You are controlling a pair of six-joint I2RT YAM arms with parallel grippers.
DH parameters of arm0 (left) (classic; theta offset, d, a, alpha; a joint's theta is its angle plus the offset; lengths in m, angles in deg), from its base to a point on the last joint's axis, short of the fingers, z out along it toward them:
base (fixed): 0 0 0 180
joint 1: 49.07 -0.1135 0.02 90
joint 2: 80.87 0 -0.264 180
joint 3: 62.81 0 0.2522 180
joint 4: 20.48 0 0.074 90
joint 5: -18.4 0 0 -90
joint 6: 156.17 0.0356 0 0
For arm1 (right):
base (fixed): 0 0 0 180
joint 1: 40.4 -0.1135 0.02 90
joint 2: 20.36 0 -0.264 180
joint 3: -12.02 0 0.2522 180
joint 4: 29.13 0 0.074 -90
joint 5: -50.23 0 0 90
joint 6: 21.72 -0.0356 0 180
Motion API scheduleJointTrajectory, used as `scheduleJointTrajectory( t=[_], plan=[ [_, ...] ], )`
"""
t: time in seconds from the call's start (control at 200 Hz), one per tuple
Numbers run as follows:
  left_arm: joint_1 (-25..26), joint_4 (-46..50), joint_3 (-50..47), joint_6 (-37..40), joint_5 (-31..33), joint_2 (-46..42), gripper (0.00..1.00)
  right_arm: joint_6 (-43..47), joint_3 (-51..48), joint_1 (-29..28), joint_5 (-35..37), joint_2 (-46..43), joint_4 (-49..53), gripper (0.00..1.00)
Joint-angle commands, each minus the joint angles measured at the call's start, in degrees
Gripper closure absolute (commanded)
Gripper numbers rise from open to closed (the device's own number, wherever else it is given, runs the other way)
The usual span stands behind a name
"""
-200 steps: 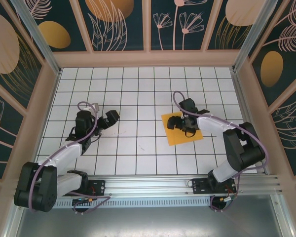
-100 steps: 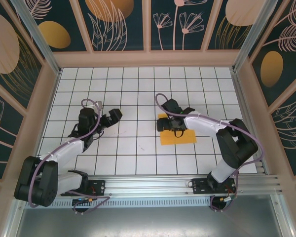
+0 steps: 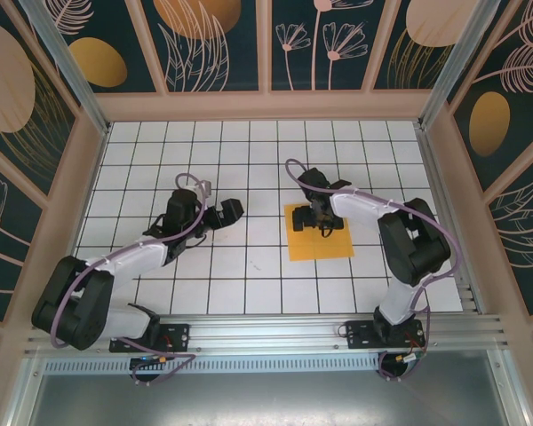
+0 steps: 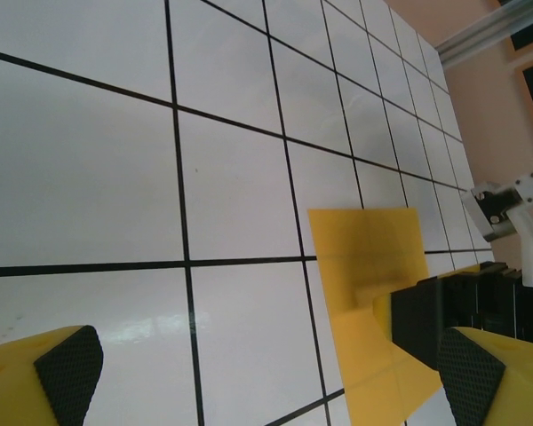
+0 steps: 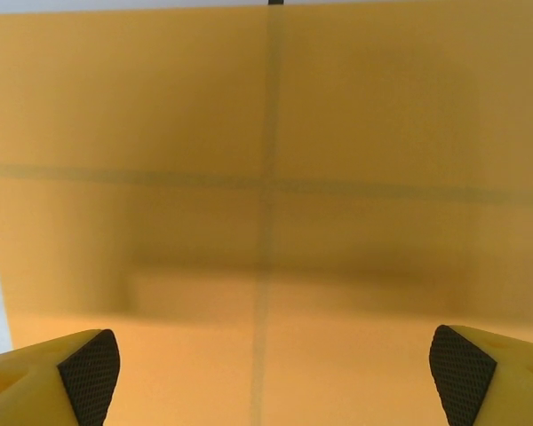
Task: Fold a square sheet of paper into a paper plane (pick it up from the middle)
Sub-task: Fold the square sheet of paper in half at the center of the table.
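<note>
On the white tiled tabletop (image 3: 249,160) I see the square sheet of paper (image 3: 324,247) lying flat, right of centre. My right end effector (image 3: 322,217) hangs over its far half, fingers spread. My left end effector (image 3: 228,213), also spread, sits to its left.

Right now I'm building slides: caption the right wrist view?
Open right gripper above the flat, square orange-yellow paper sheet, floor grid lines showing faintly through.

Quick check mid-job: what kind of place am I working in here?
Probably a purpose-built robot test cell rather than a home or shop. It has a white tile floor with a black grid, decorative wall panels enclosing it, and an aluminium rail along the near edge.
</note>
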State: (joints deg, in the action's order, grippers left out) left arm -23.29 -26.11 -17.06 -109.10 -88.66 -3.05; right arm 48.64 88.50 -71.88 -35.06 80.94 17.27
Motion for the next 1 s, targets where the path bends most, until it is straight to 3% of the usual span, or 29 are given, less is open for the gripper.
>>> scheduleJointTrajectory(
  t=[0.0,0.325,0.991],
  plan=[
    [3.1,0.6,3.0,1.1,1.7,3.2,0.02,1.7,1.8,-0.2,0.7,1.3,2.7,0.06],
    [11.0,-5.8,7.6,-2.4,3.4,12.9,0.01,1.9,1.6,-0.2,0.9,1.3,2.9,0.04],
    [11.8,-3.6,11.4,-2.9,5.1,16.0,0.02,1.2,-3.9,-0.2,-2.8,5.9,-2.0,0.06]
  ],
)
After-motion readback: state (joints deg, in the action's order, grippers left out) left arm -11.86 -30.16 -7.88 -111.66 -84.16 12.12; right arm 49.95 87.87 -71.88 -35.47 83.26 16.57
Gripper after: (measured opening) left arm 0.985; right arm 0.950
